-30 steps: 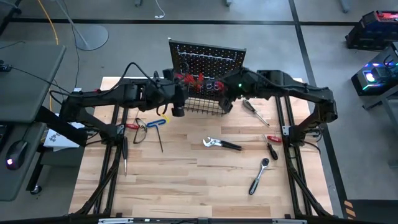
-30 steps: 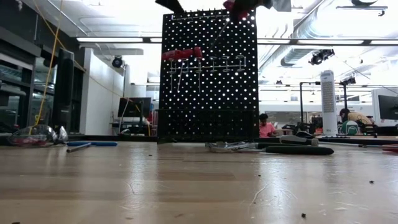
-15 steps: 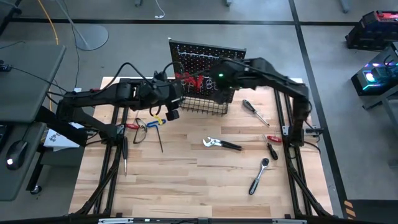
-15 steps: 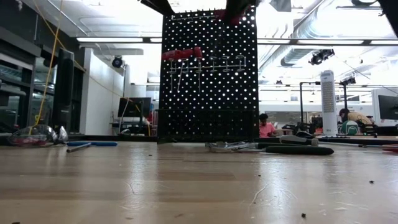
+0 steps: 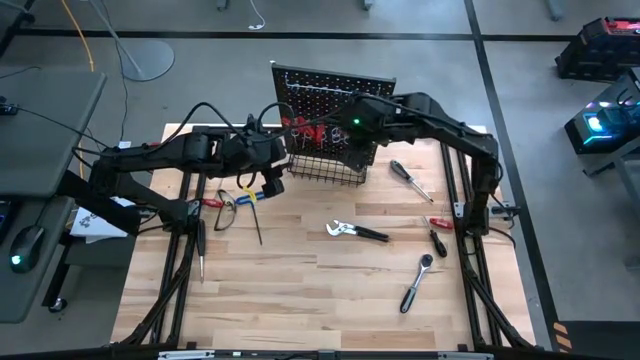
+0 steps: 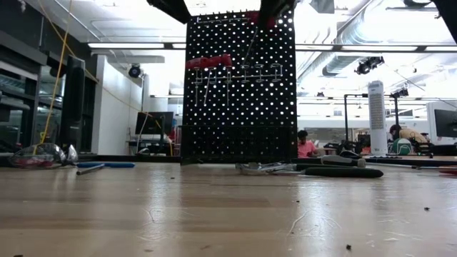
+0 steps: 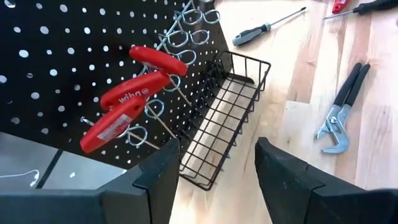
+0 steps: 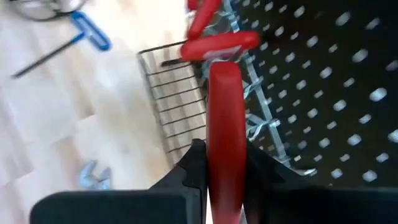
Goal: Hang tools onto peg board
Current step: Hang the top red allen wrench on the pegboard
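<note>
The black peg board (image 5: 335,100) stands upright at the table's far edge, a wire basket (image 7: 227,118) along its bottom. Three red T-handled tools (image 7: 134,90) hang on its hooks by their handles. My right gripper (image 8: 224,155) is high up in front of the board (image 6: 239,93), shut on another red-handled tool (image 6: 265,13). My left gripper (image 7: 214,177) hovers open and holds nothing, left of the basket (image 5: 272,178). On the table lie a blue T-key (image 5: 255,195), pliers (image 5: 355,232), a ratchet (image 5: 417,283) and screwdrivers (image 5: 410,180). My right gripper pinches the red handle (image 8: 224,124) between its two fingers. The fingers slant down toward the board and lie along the handle, which sticks out past their tips. The tool is lifted clear of the table, near the board's top; its shaft is hidden.
More tools lie at the table's left (image 5: 212,203) and right (image 5: 438,225). Bare wood fills the near half of the table (image 5: 320,300). A cart with a mouse (image 5: 30,240) stands left of the table. People sit far off in the room (image 6: 307,146).
My left gripper has drawn back from the peg board toward the table's left and near edges, rolling as it went, and stays open. My right gripper has shifted left along the board's top with the red tool, its arm's elbow rising; it is still moving.
</note>
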Tool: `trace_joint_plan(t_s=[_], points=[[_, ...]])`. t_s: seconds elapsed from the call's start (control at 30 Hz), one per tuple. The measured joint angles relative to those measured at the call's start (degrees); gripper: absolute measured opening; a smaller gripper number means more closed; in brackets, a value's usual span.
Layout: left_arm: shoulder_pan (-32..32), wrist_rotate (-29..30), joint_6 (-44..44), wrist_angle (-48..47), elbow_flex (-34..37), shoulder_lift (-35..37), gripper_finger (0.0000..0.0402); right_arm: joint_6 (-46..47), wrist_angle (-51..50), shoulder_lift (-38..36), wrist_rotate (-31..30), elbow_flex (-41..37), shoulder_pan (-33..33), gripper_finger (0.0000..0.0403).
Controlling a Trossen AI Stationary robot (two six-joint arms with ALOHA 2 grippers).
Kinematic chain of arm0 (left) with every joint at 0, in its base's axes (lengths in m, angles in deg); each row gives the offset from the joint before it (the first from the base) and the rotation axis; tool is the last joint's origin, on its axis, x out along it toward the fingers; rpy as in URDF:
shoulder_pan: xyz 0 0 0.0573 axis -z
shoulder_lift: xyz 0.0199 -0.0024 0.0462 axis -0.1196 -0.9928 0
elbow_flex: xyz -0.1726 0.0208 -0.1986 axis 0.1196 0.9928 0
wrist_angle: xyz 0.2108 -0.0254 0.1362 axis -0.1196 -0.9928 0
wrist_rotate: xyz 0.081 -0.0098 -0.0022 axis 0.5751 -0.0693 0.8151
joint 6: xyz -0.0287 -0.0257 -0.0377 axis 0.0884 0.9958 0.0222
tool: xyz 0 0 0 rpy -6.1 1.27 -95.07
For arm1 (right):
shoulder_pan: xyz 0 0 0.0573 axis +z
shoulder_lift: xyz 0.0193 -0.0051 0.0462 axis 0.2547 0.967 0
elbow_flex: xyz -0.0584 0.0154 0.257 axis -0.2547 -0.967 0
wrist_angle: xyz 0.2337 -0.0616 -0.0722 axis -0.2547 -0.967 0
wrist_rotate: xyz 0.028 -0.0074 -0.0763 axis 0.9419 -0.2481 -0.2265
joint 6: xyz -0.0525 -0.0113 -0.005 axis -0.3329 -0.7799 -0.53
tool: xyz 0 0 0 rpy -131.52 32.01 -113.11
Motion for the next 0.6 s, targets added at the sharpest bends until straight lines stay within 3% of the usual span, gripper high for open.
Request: trace_joint_plan(t_s=[0.27,0.47,0.6], points=[[-0.26,-0.10,-1.48,2.74,0.02,-0.20,0.0187,0.29,-0.77,-0.08,1.37,0.74,0.30,0.0044],[-0.34,-0.36,-10.69,15.72,0.02,-1.87,0.0187,-6.17,0.44,-0.08,9.37,0.74,1.00,0.0044],[-1.23,-7.03,-13.88,22.17,0.03,-3.07,0.0187,-10.93,-1.87,-0.08,15.42,0.74,2.48,0.0044]])
